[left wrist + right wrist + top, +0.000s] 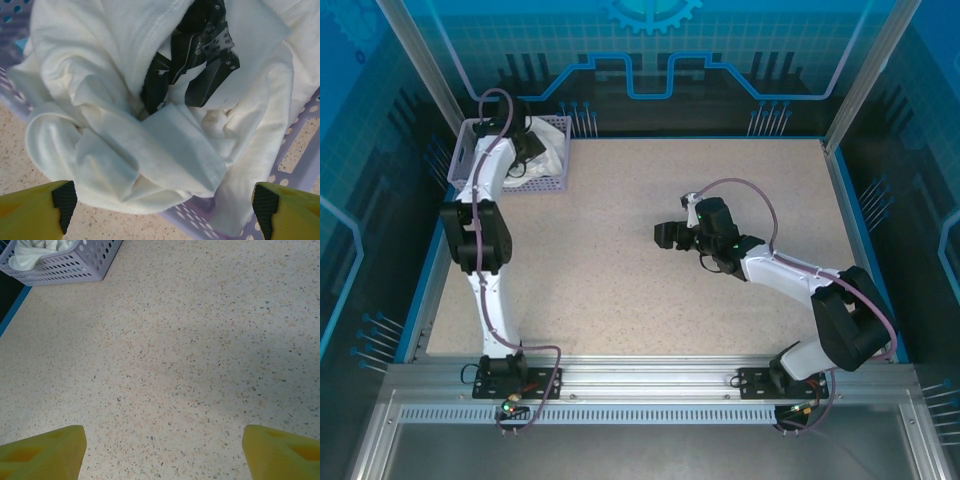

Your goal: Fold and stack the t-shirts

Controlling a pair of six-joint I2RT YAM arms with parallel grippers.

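A crumpled white t-shirt (pixel 548 140) with a black print (pixel 200 65) lies heaped in the lavender basket (pixel 535 186) at the table's far left corner. In the left wrist view the t-shirt (pixel 125 100) spills over the basket's rim (pixel 300 165). My left gripper (pixel 164 202) hangs open just above it, its pads (pixel 65 200) wide apart on either side of a hanging fold and apart from the cloth. Over the bare middle of the table my right gripper (pixel 665 236) is open, with nothing between its fingers (pixel 45 450).
The speckled tabletop (pixel 175 340) stretches between my right gripper and the basket (pixel 70 267). A blue raised border (pixel 840 200) runs round the table. Metal frame posts stand at the far corners.
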